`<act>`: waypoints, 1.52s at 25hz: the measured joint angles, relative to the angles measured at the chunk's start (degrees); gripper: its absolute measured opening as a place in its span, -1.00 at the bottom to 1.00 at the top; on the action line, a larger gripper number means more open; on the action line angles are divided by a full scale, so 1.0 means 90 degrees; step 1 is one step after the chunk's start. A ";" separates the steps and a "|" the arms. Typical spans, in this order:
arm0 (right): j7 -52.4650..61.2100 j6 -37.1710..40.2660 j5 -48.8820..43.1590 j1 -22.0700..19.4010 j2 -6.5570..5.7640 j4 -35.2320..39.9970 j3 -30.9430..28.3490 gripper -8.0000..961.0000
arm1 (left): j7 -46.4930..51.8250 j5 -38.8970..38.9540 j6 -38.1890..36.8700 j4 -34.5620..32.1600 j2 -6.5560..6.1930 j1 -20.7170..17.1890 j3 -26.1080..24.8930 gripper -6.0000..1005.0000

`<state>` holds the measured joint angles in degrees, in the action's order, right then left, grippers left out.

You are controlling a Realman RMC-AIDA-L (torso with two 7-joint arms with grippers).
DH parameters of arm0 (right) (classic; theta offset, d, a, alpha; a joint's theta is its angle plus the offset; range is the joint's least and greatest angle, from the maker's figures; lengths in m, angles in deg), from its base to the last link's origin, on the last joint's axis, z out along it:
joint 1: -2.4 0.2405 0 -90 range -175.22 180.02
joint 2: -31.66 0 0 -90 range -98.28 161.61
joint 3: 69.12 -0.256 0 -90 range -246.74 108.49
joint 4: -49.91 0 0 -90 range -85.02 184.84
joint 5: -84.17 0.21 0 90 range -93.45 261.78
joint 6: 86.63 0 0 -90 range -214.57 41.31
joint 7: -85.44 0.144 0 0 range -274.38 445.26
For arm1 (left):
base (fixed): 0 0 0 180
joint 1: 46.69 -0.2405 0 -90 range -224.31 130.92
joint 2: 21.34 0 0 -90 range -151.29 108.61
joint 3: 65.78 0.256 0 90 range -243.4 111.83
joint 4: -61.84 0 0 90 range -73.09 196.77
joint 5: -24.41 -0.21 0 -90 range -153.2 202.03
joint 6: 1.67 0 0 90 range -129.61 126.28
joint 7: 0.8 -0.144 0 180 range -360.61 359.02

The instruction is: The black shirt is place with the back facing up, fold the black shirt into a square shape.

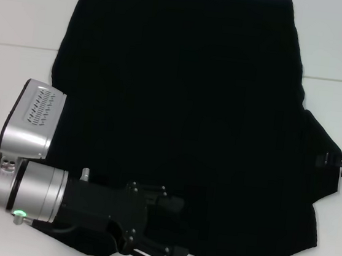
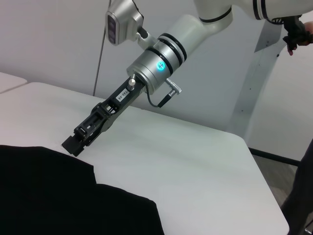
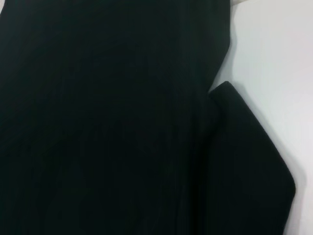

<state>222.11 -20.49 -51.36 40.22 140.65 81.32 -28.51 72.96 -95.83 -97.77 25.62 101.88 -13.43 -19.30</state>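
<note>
The black shirt lies spread flat on the white table, plain side up, with no lettering showing. My left gripper reaches in from the lower left and lies over the shirt's near edge, black against black. My right gripper sits at the far right, at the outer edge of the right sleeve. The left wrist view shows that right gripper angled down, its tip touching the shirt at the edge. In the right wrist view the shirt fills most of the picture, with a sleeve fold beside it.
Bare white table runs beyond the shirt on the right, out to its rounded far edge. A pale wall and a grey stand rise behind it. A strip of table shows past the sleeve.
</note>
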 joint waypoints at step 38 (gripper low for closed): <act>-0.0690 -0.0182 -0.0175 -0.0390 0.0071 -0.0130 -0.1061 -0.98 | 0.0095 0.0046 -0.0038 0.0001 0.0000 -0.0072 -0.0067 0.86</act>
<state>215.90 -22.13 -52.93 36.71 141.29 80.15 -38.07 73.82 -95.41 -98.11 25.63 101.88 -14.08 -19.90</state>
